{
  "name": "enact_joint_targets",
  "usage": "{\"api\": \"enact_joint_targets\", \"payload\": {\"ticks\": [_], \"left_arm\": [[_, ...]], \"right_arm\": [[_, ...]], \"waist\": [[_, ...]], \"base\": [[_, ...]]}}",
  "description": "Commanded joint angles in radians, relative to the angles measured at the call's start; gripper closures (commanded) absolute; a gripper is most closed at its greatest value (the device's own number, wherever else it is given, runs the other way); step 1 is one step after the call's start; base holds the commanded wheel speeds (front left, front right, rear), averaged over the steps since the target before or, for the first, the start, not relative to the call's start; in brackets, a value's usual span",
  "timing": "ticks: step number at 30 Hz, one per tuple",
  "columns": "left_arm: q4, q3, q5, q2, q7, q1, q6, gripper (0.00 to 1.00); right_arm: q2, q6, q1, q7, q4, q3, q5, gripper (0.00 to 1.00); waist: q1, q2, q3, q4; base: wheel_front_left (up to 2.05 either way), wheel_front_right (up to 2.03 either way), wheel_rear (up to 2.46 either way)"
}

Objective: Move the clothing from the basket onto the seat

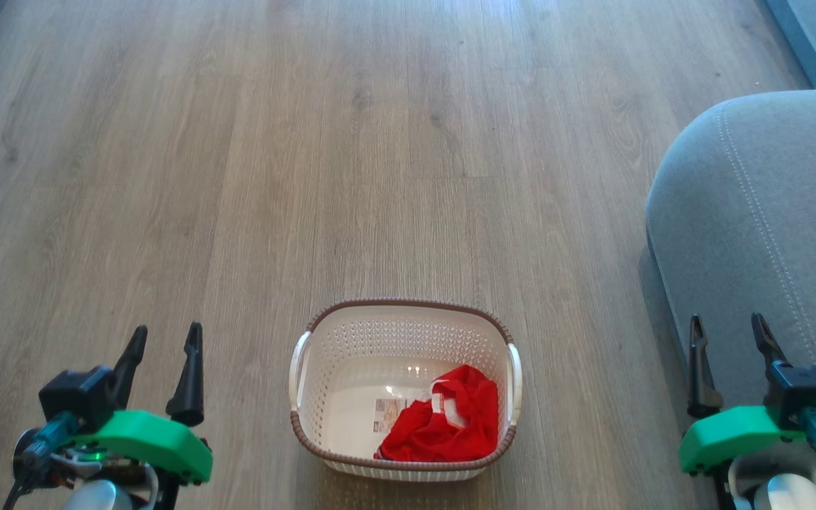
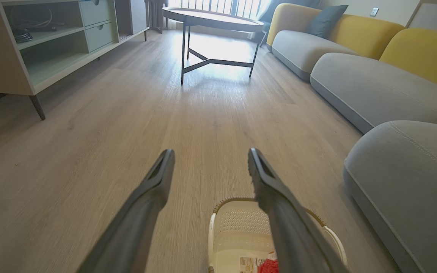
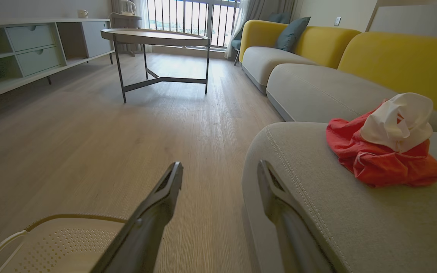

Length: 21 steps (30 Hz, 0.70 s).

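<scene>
The cream basket [image 1: 394, 333] with its brown rim stands on the floor between my arms. A crumpled bright red garment [image 1: 443, 428] lies in its right half, beside the label sticker. The second garment [image 3: 383, 151], red with a white part, rests on the grey seat [image 3: 317, 212], whose rounded corner is at the right [image 1: 748, 212]. My left gripper [image 1: 167, 333] is open and empty, left of the basket and above the floor [image 2: 211, 151]. My right gripper [image 1: 727, 322] is open and empty by the seat's front edge [image 3: 219, 164].
Wooden floor stretches ahead. Further off stand a round coffee table [image 2: 211, 19] on thin dark legs, a low cabinet [image 2: 32, 45] at the left and more grey sofa cushions [image 2: 374, 87] with yellow backs along the right.
</scene>
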<state>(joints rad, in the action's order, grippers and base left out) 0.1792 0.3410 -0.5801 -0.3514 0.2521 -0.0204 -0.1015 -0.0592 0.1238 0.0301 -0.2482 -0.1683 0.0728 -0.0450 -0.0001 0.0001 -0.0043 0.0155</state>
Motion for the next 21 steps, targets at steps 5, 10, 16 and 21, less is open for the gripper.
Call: {"api": "enact_joint_targets", "payload": {"ticks": [5, 10, 16, 21], "left_arm": [[-0.030, -0.037, 0.008, -0.017, 0.010, -0.050, -0.003, 0.00], [-0.031, -0.037, 0.007, -0.018, 0.010, -0.048, -0.006, 0.00], [-0.044, -0.038, 0.008, -0.023, 0.009, -0.051, -0.010, 0.00], [-0.071, -0.026, 0.015, -0.024, -0.001, -0.085, -0.006, 0.00]], "right_arm": [[-0.009, 0.007, -0.025, -0.013, 0.022, -0.023, 0.003, 0.00], [-0.009, 0.007, -0.025, -0.013, 0.021, -0.024, 0.000, 0.00], [-0.009, 0.007, -0.033, -0.013, 0.029, -0.021, -0.002, 0.00], [-0.007, 0.007, -0.065, -0.013, 0.056, -0.005, -0.002, 0.00]], "waist": [[0.0001, -0.0001, 0.001, 0.003], [0.0001, -0.0001, 0.001, 0.004], [0.0001, -0.0001, 0.020, 0.001], [0.0001, -0.0001, 0.096, -0.006]], "base": [[0.00, 0.00, 0.00], [0.00, 0.00, 0.00], [0.00, 0.00, 0.00], [0.00, 0.00, 0.00]]}}
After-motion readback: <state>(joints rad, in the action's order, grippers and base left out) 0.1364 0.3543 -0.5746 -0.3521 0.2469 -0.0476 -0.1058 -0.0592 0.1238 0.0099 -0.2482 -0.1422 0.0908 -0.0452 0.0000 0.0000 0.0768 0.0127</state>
